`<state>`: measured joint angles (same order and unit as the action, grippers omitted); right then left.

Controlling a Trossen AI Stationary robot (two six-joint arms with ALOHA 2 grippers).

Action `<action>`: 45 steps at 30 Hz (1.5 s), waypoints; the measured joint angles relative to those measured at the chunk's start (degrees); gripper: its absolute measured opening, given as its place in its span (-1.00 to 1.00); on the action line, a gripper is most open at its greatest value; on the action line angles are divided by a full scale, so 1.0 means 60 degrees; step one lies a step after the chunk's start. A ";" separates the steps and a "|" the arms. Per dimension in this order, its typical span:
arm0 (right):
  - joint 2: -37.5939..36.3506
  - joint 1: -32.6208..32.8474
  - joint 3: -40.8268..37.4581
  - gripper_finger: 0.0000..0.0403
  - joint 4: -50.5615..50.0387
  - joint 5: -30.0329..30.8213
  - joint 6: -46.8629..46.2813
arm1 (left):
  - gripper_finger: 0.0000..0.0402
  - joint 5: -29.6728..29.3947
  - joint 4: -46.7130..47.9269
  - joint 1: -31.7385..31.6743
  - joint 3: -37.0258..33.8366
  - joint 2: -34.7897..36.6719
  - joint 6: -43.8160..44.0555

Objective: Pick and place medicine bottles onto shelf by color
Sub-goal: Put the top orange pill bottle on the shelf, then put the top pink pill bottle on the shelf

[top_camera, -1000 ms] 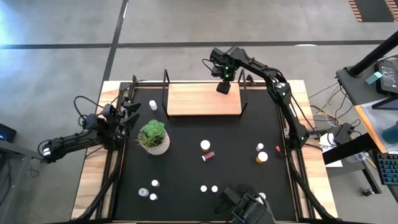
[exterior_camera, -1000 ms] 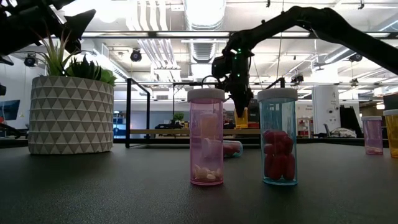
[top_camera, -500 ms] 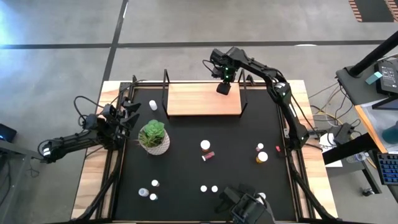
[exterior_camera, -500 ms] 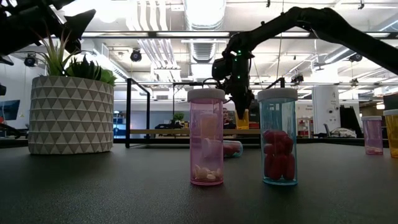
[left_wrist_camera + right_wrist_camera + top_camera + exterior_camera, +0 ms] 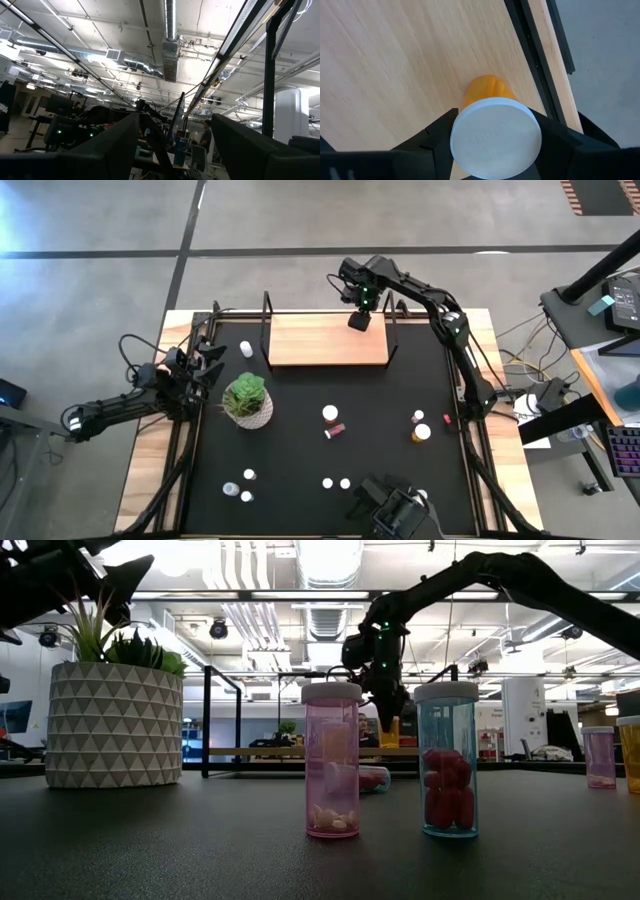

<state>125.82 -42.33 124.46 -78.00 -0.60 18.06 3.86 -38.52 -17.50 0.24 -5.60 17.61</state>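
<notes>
My right gripper (image 5: 359,320) hangs over the far right end of the light-wood shelf (image 5: 315,342), shut on an orange medicine bottle (image 5: 488,89) with a white cap. In the low view the bottle (image 5: 390,732) stands upright just above the shelf board; whether its base touches the board I cannot tell. My left gripper (image 5: 205,365) waits open at the table's left edge beside the potted plant (image 5: 247,400), pointing up into the room (image 5: 175,150). Several other medicine bottles stand on the black tabletop, and one red bottle (image 5: 335,430) lies on its side. My right gripper pinches the orange bottle's white cap (image 5: 495,137) between its two fingers, one on each side of the cap's rim. The fingers come from above, pointing down. The bottle stays upright below them, its orange body toward the shelf board.
A white bottle (image 5: 246,349) stands left of the shelf's black frame. Bottles stand mid-table (image 5: 330,414), at the right (image 5: 421,432) and near the front edge (image 5: 327,482). A pink bottle (image 5: 332,760) and a blue one with red pills (image 5: 447,760) stand close to the low camera.
</notes>
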 joint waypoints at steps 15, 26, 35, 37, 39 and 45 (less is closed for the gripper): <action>-0.0030 0.0004 0.0179 0.60 0.0027 -0.0124 -0.0362 | 0.16 -0.0004 -0.0001 0.0000 0.0003 0.0001 -0.0001; -0.0896 0.0033 0.1482 0.77 -0.0472 0.0353 -0.1379 | 0.16 0.0000 0.0003 0.0000 -0.0001 0.0002 0.0003; -0.3048 0.0121 0.1544 0.75 -0.1014 0.0379 -0.2663 | 0.16 -0.0003 -0.0001 0.0000 0.0003 -0.0002 0.0001; -0.3616 0.0186 0.1429 0.75 -0.1179 0.0597 -0.3106 | 0.16 0.0000 -0.0001 0.0000 0.0003 -0.0002 0.0000; -0.4096 0.0295 0.1179 0.75 -0.1397 0.1012 -0.3626 | 0.16 -0.0001 -0.0001 0.0000 0.0003 0.0000 0.0003; -0.5429 0.0795 -0.0416 0.75 -0.1998 0.1983 -0.5653 | 0.16 0.0000 0.0003 0.0000 -0.0001 -0.0002 -0.0001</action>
<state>93.25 -37.56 121.97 -89.99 11.30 -15.85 3.86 -38.50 -17.50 0.23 -5.61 17.61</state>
